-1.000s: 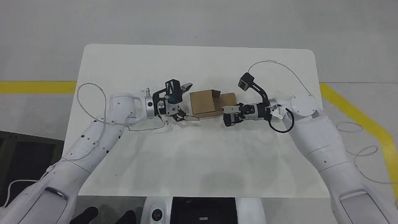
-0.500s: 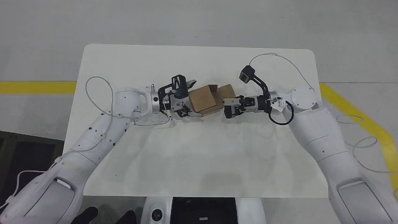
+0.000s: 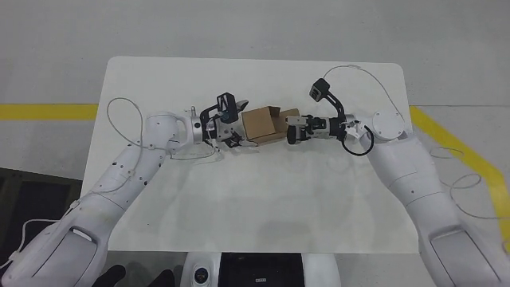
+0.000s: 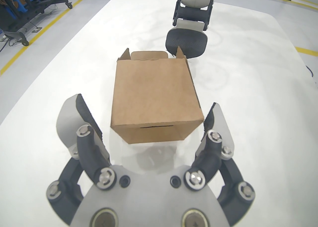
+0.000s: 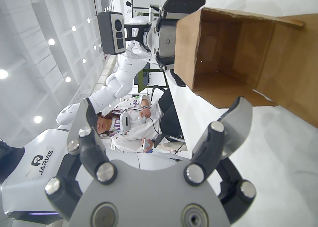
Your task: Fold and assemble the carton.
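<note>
Surface (image 3: 159, 80): white, with the carton near its middle, between the two arms.
Carton (image 3: 261, 124): plain brown card, already squared into a box and lying on its side. Its long axis runs from one hand to the other. The end towards the left arm is closed, with a thin slot across it, and the end towards the right arm gapes open.
Left hand (image 3: 237, 127): spread wide with nothing gripped. The closed end sits just between its fingers, one pad close to a corner and the other apart from the card.
Right hand (image 3: 288, 128): also spread and empty, right at the open mouth and looking straight in.
Flaps (image 4: 148, 54): they stand loose around the open end. I'd say closing them falls to the right hand, which is nearer, while the left braces the closed end.
</note>
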Available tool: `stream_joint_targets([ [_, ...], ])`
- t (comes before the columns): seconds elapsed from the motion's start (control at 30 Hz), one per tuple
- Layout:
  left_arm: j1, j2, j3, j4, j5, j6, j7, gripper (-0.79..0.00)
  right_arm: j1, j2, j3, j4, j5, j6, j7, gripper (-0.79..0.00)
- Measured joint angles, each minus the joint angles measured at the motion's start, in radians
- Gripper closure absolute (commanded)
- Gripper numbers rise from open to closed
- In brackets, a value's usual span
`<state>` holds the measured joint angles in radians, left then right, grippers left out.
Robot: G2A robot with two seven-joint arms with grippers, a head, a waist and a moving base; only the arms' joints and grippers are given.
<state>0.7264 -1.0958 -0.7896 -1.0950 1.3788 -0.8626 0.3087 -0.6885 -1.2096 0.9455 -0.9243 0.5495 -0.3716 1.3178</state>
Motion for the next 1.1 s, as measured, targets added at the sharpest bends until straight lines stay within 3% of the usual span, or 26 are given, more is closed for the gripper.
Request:
stream_joint_targets([
  [1.1, -0.029, -0.013, 0.011, 0.041, 0.128, -0.106, 0.119, -0.785, 0.137, -0.137, -0.184, 0.187, 0.088, -0.059, 0.071, -0.785],
])
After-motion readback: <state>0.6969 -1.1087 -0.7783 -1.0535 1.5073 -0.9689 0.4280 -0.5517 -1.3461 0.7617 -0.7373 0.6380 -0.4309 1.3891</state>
